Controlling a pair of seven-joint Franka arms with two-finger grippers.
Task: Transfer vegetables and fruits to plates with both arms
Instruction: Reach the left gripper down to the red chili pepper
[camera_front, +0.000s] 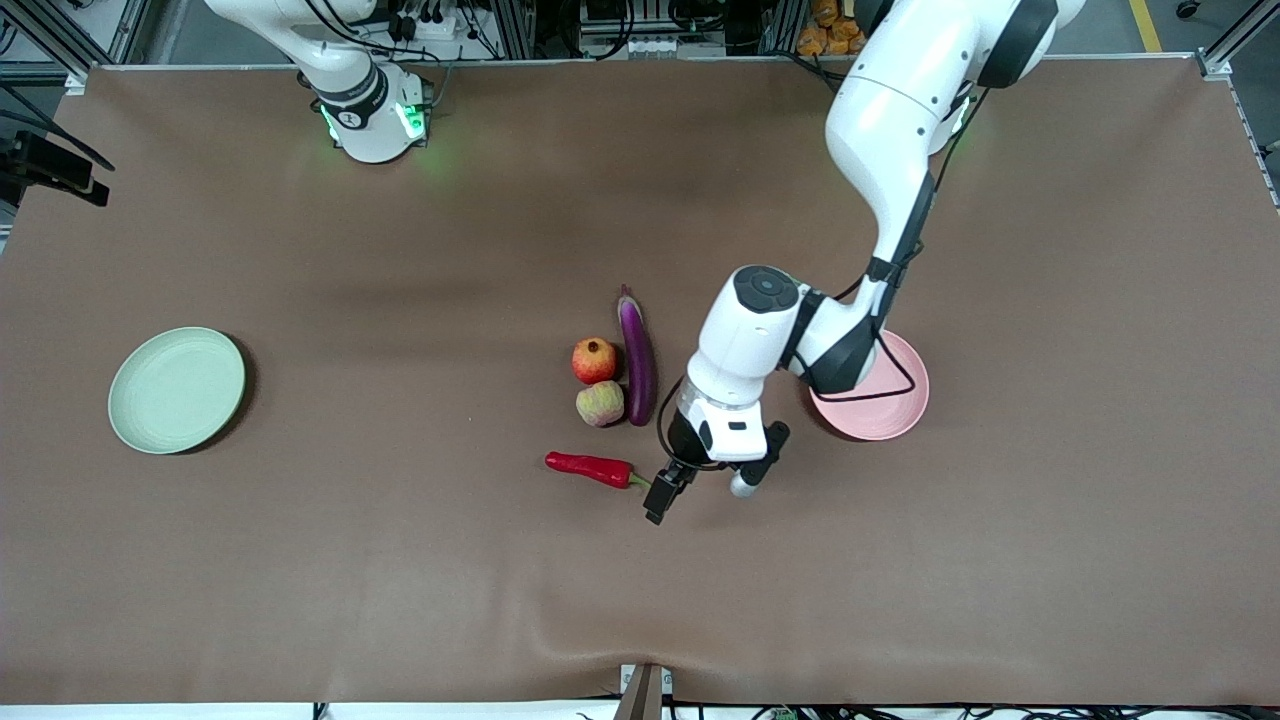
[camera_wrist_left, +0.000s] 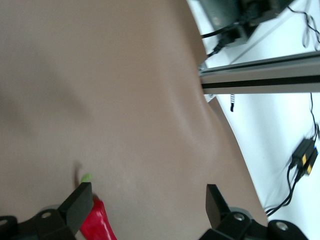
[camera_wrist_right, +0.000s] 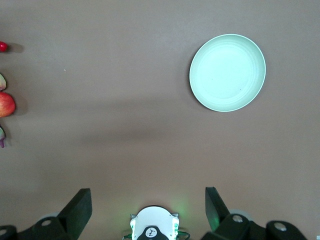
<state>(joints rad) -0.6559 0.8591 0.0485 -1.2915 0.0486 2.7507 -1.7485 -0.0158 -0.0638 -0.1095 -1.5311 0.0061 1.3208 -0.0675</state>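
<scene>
1. The left gripper (camera_front: 700, 490), dark and two-fingered on its white jointed arm, hangs low over the brown cloth-covered worktop (camera_front: 300, 560) with its fingers spread wide and nothing between them.
2. The short glossy red chili pepper (camera_front: 590, 467) with a green stem lies on the worktop at about nine o'clock from that gripper in the front view, its stem end just beside the fingers.
3. The chili's long axis runs roughly from nine to three o'clock in the front view, stem toward the left arm's end. In the left wrist view the red body (camera_wrist_left: 97, 222) sits against the inner face of one finger (camera_wrist_left: 77, 205), off-centre in the gap, so I judge the gripper must shift along that axis before closing.
4. The long slim glossy purple eggplant (camera_front: 637, 358) lies at twelve o'clock from the chili, with the round red fruit (camera_front: 594, 361) and the pale yellow-green blushed fruit (camera_front: 600, 403) just beside it.
5. The pale pink round plate (camera_front: 890, 415) lies at three o'clock from the eggplant, partly under the left arm; the pale green round plate (camera_front: 176, 389) is well apart, toward the right arm's end.
6. The right gripper (camera_wrist_right: 148, 207) waits high over the worktop, its fingers wide and holding nothing; the left arm is much nearer the chili.
</scene>
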